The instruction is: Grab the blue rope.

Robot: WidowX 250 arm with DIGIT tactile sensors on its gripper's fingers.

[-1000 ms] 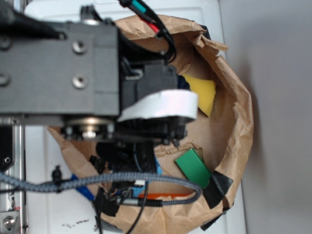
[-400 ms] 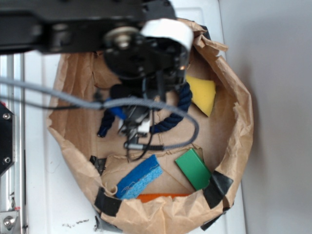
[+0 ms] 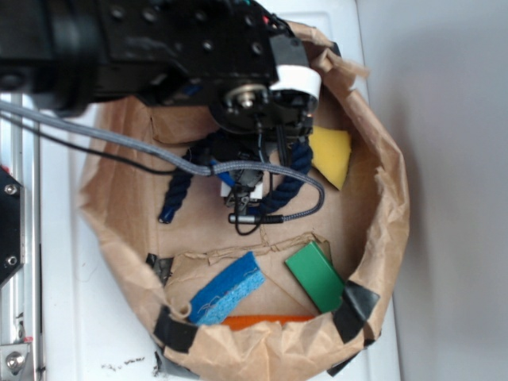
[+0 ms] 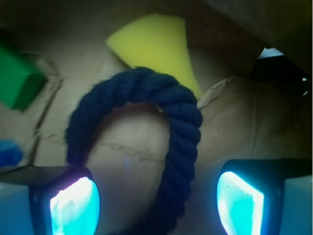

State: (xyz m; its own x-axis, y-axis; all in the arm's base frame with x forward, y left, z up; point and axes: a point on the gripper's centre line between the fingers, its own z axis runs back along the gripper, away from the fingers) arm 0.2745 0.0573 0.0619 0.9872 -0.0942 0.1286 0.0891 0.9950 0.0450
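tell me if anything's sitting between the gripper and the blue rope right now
Nothing visible does. In the wrist view the open gripper looks straight at the blue rope, whose arch lies on bare brown paper, one strand running down between the fingers. The yellow sponge lies beyond the rope, and the green block is off to the side.

Exterior view: paper bag (image 3: 389, 190) lying on the table (image 3: 63, 317), its rolled walls enclosing all objects. Rope (image 3: 178, 190) on the bag floor at centre, beneath the gripper (image 3: 246, 189), arching from lower left to upper right. Wedge sponge (image 3: 332, 155) just right of the rope. Block (image 3: 316, 274) near the lower-right wall; flat sponge (image 3: 228, 287) left of it, near the lower wall. Wrist view: rope (image 4: 181, 112) between the two fingers (image 4: 73, 205), wedge sponge (image 4: 156, 44) behind its arch
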